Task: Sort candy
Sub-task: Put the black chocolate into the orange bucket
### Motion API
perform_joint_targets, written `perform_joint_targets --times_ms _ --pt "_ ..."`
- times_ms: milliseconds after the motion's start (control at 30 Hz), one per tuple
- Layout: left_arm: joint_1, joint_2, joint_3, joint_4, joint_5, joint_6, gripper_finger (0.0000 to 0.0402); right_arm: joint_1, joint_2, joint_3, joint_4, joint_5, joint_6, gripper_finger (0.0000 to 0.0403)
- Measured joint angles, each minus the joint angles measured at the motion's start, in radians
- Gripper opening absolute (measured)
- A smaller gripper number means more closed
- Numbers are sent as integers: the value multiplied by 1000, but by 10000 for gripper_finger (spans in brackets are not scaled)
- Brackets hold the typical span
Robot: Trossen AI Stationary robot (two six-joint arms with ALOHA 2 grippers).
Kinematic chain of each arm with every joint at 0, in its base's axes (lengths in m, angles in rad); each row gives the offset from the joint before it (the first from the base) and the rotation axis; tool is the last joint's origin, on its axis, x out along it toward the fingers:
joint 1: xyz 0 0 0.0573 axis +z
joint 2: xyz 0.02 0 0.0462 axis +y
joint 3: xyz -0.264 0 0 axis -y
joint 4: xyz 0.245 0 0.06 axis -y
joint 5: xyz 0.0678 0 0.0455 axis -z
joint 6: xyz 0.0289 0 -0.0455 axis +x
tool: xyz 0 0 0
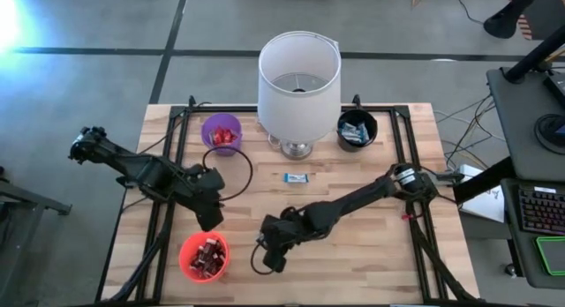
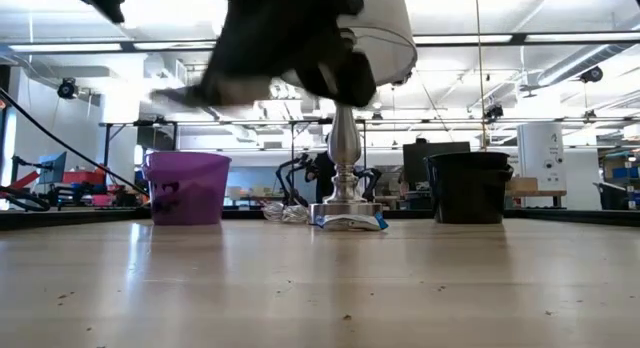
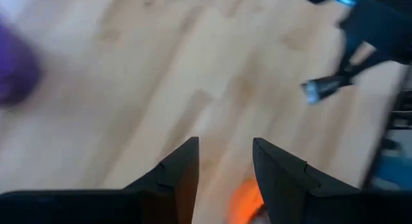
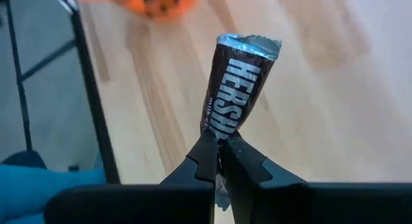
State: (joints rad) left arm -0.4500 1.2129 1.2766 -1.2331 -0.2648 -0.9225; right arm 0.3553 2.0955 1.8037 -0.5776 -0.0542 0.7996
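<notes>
I am pinching a brown Hershey's candy bar (image 4: pixel 239 82) by its lower end in my right end effector (image 4: pixel 220 150), clamped tight above the desk (image 1: pixel 353 236) near the red cup (image 1: pixel 204 257). My left end effector (image 3: pixel 225 166) is hanging just beside that cup, fingers apart and empty. One blue-and-white candy (image 1: pixel 295 177) is lying before the lamp (image 1: pixel 297 86).

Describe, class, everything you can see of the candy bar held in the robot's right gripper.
The candy bar is a small bar in a dark brown wrapper with silver HERSHEY'S lettering and a crimped silver end. The right gripper is shut on its lower end, so it sticks out beyond the fingertips, tilted slightly, above the wooden table. Only the fingers touch it. It hangs near the orange-red cup.
</notes>
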Motion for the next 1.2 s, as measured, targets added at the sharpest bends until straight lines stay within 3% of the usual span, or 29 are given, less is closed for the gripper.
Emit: perform_joint_targets --times_ms 233,467,833,1200 --pt "0 0 -50 214 31 50 114 -18 -81 1 5 87 -58 8" --pt "0 15 -106 455 128 88 105 -29 -145 2 17 143 -98 8" --pt "19 66 -117 501 201 110 102 -33 -156 2 22 152 -104 8" --pt "45 118 -117 561 209 145 102 -33 -158 2 44 152 -104 8"
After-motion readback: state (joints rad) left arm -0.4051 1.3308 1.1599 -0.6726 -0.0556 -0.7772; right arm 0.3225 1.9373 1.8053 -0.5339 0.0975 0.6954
